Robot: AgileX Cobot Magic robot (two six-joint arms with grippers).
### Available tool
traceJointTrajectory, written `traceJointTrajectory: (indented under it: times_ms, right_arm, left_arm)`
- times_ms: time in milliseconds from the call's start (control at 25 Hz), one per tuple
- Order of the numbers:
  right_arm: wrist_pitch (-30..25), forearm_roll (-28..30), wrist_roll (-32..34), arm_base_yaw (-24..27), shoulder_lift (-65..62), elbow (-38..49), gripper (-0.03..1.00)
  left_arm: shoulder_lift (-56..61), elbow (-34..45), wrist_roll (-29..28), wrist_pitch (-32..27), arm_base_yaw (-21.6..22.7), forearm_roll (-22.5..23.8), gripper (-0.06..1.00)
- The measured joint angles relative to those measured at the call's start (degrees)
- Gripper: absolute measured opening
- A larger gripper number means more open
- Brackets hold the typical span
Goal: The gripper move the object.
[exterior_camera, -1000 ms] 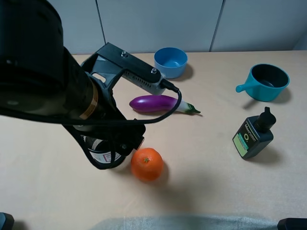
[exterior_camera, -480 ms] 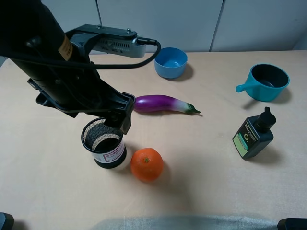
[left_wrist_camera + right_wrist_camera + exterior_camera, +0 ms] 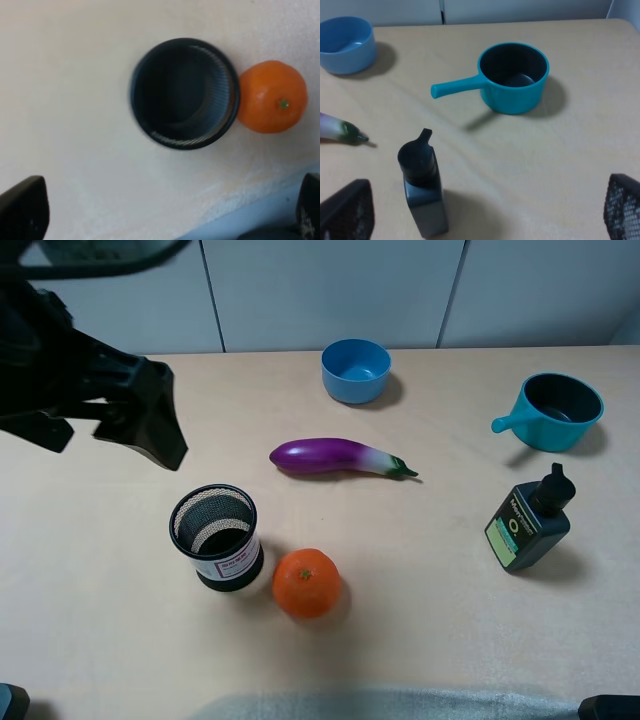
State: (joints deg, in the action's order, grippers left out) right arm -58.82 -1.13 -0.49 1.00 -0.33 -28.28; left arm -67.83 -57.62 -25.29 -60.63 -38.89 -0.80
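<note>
The black wire-mesh cup (image 3: 215,538) with a white, pink-bordered label stands upright on the table, just left of an orange (image 3: 306,582). My left gripper (image 3: 148,420), bulky and black, hangs high at the upper left, well clear of the cup. In the left wrist view the cup (image 3: 185,93) is seen from above, with the orange (image 3: 272,96) touching or nearly touching it. The left gripper (image 3: 167,207) is open and empty, its fingertips (image 3: 22,207) at the frame's corners. My right gripper (image 3: 485,210) is open and empty above the table.
A purple eggplant (image 3: 335,457) lies mid-table. A blue bowl (image 3: 356,369) is at the back. A teal handled cup (image 3: 555,411) and a dark bottle (image 3: 530,521) stand at the right, both in the right wrist view too: cup (image 3: 515,75), bottle (image 3: 422,192).
My left arm was low over the mesh cup. It has let go and risen up and to the left, leaving the cup standing beside the orange.
</note>
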Motion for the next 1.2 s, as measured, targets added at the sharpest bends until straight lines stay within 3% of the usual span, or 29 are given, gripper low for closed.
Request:
traceJointTrajectory:
  times_ms: [240,600,1040,1200]
  right_arm:
    - [0.0,0.0,0.0,0.0,0.0,0.0,0.69]
    - [0.0,0.0,0.0,0.0,0.0,0.0,0.69]
    - [0.0,0.0,0.0,0.0,0.0,0.0,0.69]
    - [0.0,0.0,0.0,0.0,0.0,0.0,0.69]
  left_arm:
    - [9.1,0.0,0.5,-5.2,4.3,2.2,0.99]
    - [20.8,2.1,1.0,-6.1,6.2,5.7,0.99]
    - [37.9,11.8,19.9,-5.6,25.0,4.6,0.99]
    - [42.6,14.9,24.1,-5.2,31.2,3.6,0.99]
